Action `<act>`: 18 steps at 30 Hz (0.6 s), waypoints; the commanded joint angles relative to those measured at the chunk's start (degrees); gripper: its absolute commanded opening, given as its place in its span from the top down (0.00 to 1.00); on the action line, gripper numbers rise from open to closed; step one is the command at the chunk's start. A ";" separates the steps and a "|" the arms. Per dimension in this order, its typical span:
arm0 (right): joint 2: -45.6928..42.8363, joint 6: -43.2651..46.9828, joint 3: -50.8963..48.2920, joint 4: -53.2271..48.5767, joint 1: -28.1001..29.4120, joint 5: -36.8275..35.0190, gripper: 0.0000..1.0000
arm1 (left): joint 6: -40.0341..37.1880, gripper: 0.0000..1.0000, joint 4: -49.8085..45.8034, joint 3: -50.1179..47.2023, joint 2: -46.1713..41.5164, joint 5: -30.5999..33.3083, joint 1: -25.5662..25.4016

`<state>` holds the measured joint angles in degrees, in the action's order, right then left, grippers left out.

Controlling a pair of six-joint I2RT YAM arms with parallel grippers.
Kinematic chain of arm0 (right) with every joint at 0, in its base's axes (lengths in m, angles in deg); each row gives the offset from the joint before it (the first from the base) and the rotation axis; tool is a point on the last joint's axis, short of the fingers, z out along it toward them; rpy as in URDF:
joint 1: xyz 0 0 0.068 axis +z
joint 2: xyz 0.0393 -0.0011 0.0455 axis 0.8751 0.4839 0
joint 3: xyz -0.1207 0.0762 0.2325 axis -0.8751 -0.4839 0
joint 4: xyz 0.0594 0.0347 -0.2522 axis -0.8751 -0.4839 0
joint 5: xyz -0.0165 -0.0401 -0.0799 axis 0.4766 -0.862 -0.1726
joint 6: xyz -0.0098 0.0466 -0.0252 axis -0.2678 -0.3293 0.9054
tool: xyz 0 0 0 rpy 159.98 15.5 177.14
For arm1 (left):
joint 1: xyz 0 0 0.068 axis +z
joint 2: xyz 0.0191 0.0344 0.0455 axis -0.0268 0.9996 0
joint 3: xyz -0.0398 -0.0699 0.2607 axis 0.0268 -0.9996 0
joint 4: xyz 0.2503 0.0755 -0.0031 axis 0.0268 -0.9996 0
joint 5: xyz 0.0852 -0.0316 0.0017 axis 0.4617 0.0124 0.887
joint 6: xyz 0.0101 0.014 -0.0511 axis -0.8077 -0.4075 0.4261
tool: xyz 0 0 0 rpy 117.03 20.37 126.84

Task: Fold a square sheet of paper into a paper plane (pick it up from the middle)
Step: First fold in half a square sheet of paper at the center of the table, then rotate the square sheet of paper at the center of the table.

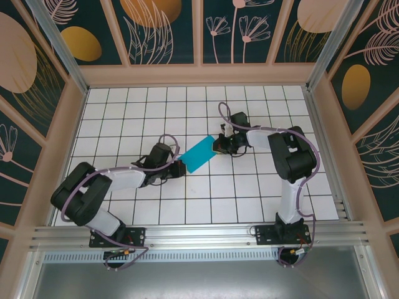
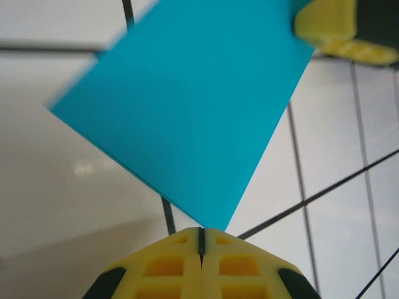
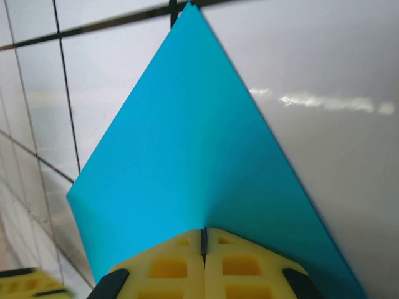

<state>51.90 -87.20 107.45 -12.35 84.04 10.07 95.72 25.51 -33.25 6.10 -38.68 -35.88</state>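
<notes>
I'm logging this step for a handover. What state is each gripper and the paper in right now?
square sheet of paper: held between both grippers, not yet a plane.
left gripper: shut on one corner of the paper.
right gripper: shut on the paper's opposite end.

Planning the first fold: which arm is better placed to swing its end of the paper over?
Left, probably: the left jaws pinch only a corner tip of the paper, free to swing; the right jaws bite further in, paper spreading both sides, a steadier anchor.
</notes>
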 commanded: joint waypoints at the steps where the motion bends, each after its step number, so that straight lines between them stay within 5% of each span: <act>1: -2.21 1.43 2.97 -3.35 1.59 -6.05 1.00 | 3.91 0.89 -3.94 2.99 -3.86 4.92 2.01; 9: -2.54 -2.89 5.62 -3.20 12.57 -12.42 0.87 | 11.18 0.61 -8.34 3.61 -6.38 11.87 7.76; 18: 5.36 -3.39 13.65 -5.57 18.93 -12.78 0.88 | 15.54 0.50 -9.07 3.20 -3.94 11.27 10.90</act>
<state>54.28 -90.02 118.58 -15.15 102.45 -1.34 108.84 18.21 -30.23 1.11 -28.19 -25.20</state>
